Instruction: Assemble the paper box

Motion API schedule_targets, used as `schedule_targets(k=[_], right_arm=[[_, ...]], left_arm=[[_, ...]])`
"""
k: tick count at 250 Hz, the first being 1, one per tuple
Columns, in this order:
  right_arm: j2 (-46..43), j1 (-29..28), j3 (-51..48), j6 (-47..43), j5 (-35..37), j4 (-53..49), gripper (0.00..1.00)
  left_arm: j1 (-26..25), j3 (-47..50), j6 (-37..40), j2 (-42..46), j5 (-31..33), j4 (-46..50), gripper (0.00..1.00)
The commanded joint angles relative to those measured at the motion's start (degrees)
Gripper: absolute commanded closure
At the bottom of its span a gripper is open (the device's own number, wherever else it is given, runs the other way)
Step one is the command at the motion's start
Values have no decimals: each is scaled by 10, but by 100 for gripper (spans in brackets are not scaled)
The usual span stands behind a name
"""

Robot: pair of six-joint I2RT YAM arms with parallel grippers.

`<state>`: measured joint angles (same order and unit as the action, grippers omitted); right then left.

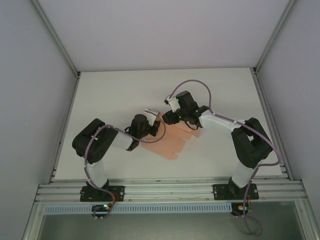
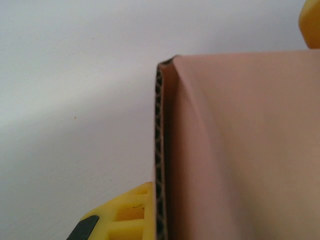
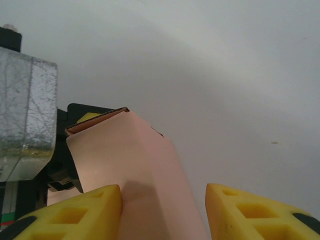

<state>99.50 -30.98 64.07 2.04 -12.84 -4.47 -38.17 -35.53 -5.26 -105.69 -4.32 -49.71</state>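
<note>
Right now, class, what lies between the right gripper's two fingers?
In the right wrist view, a flap of the box stands between the fingers of the right gripper, against one; bare table shows beside the other.

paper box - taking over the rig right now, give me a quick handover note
Left gripper: shut on the paper box, at its far-left edge.
Right gripper: open, jaws astride a raised flap, one side touching the card, the other clear.
Box: mostly a flat sheet on the table between the arms, one panel bent up.
Done: one panel lifted.
Left: no box shape yet; the other walls and flaps need folding and tucking.
</note>
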Motion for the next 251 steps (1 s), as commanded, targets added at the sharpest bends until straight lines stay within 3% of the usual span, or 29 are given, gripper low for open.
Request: schedule_targets(k=[1,59,76,107,123,132,149,180,224,251], right_arm=[[50,8,-10,9,-3,-62,55],[60,8,-1,2,-21,-72,59],[58,8,2,-2,-22,-77,59],[61,8,4,-6,-25,-82,59],[61,8,3,-5,-24,-83,59],[61,8,2,-5,-23,-82,59],[58,9,1,-3,-20,-81,60],[53,10,-4,0,-22,-78,60],[48,10,-7,20,-17,-70,58],[18,12,0,30,7,-81,47]], left_arm=[[-6,-7,11,-4,-14,-2,89],[-6,-31,19,0,4,13,84],[-4,-39,23,-2,5,17,76],[-4,-53,22,-8,8,16,73],[-1,-58,22,-14,2,16,87],[0,-62,20,-17,8,19,100],[0,-65,24,-21,28,26,100],[-2,-45,7,-26,120,6,100],[-5,-31,6,-24,124,1,100],[-9,-22,-6,8,145,15,100]])
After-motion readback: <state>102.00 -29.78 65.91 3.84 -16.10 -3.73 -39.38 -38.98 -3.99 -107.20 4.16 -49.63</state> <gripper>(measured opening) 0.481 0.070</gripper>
